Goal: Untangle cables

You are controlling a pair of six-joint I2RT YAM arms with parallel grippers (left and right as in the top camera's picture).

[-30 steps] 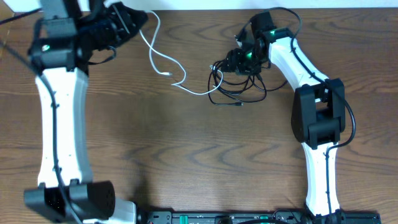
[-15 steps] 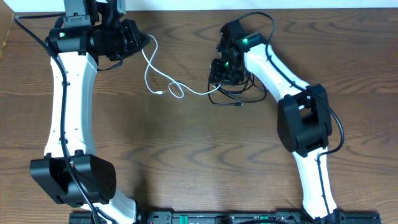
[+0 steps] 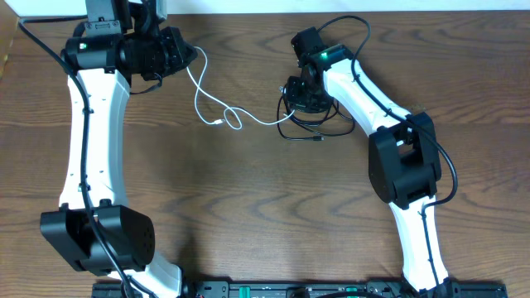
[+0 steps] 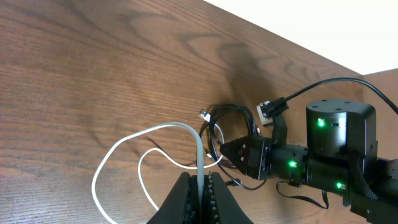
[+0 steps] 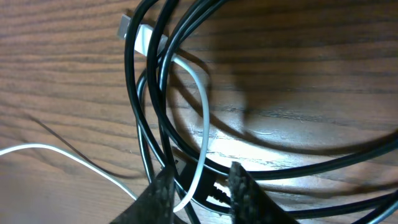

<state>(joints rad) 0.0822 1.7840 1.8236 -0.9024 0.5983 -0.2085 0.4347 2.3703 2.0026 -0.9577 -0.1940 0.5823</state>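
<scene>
Pinching the thin white cord point(image 4: 127, 142) between its closed black fingers point(image 4: 185, 200), the left gripper point(image 4: 200, 179) holds it over the dark wood-grain table point(image 3: 248, 207). From the fingertips the cord runs forward, curls back in a wide loop on this gripper's left side, and passes ahead to the thin black cord point(image 4: 231, 109), whose small coil lies well in front of it. From overhead, the white cord point(image 3: 201, 93) leaves the left gripper point(image 3: 184, 51), makes a small loop partway along, and enters the black coil point(image 3: 319, 126), where the right gripper point(image 3: 300, 89) sits directly on top. In the right wrist view that gripper point(image 5: 200, 173) has its two fingers apart, with a white strand point(image 5: 204, 106) and several black strands point(image 5: 163, 93) crossing the gap between them (whether any strand touches a finger cannot be told). A small white plug with a metal tip point(image 5: 134, 31) lies ahead and to the left of these fingertips, touching the black strands.
</scene>
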